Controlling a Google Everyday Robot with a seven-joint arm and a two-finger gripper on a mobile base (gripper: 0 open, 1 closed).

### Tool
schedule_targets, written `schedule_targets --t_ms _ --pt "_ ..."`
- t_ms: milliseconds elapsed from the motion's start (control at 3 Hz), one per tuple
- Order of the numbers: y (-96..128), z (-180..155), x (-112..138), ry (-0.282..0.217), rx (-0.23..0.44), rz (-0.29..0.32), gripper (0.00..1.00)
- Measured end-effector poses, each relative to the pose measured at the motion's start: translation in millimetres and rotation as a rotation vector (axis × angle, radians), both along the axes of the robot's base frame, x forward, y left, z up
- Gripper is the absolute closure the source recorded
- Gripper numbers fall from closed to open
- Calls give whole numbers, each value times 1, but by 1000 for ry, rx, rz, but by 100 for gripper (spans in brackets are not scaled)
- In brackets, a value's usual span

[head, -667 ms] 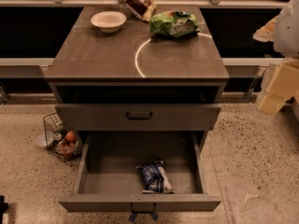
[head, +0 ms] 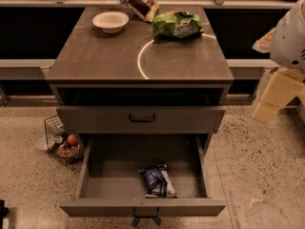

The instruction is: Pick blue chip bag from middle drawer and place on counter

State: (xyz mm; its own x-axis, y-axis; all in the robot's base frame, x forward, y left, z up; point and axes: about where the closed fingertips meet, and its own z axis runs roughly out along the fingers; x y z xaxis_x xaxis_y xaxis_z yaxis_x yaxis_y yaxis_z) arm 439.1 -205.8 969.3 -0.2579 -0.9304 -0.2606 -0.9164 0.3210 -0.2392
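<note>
The blue chip bag [head: 157, 181] lies crumpled on the floor of the open middle drawer [head: 143, 206], near its front, right of centre. A small blue strap hangs from the drawer's front handle. The counter [head: 105, 56] is the grey-brown top above, marked with a thin white curved line. My gripper [head: 272, 100] is at the right edge of the camera view, beside the cabinet well above the height of the counter top, well away from the bag and holding nothing I can see.
On the counter stand a white bowl [head: 110, 21], a green crinkled bag [head: 178, 24] and a brown-red bag [head: 138, 0] at the back. A shut drawer with a dark bar handle [head: 142, 118] sits above the open one. A wire basket [head: 62, 142] stands on the floor at left.
My gripper has dropped slightly at the right edge. The bag and the drawer have not moved.
</note>
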Motion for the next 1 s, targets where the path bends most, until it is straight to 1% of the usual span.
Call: schedule_targets --t_ms 333,667,1000 --pt "26 -35 -15 51 164 -136 0" --pt "55 -90 -28 131 332 -328 0" --pt "75 -156 -37 175 378 -436 0"
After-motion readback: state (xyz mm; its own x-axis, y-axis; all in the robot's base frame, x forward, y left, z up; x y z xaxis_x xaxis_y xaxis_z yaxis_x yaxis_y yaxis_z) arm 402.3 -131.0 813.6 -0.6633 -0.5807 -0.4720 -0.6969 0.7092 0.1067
